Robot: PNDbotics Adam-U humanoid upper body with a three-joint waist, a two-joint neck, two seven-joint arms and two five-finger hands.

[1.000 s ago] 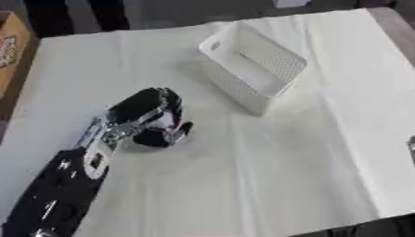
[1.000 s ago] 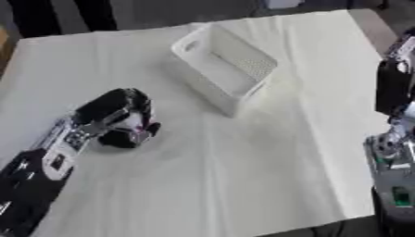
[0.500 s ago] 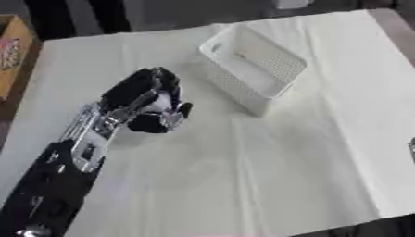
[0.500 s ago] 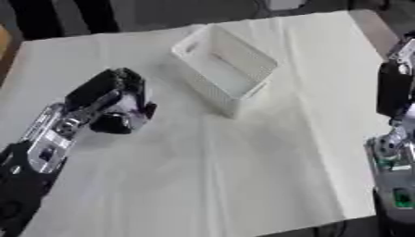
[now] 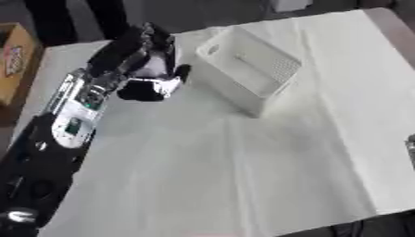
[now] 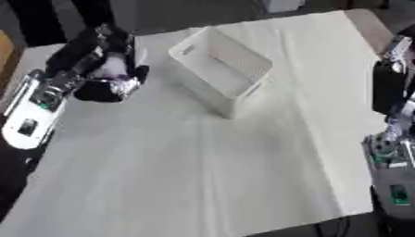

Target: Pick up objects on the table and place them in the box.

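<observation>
While the left hand [image 5: 138, 58] hangs above the white cloth-covered table [image 5: 243, 176], its black and silver fingers curl round a small whitish object [image 5: 146, 90] with a bit of purple — too blurred to name. Just right of it stands the white plastic box [image 5: 247, 69], rectangular, with perforated walls and a handle slot. At the right edge, the right arm [image 6: 389, 139] is cut off — I cannot tell how its hand is set.

Object in the left hand [image 5: 144, 55] blurred, only whitish and purple patches [image 5: 150, 88] showing, right hand partly in view, with right forearm [image 6: 391, 139] at picture's edge
</observation>
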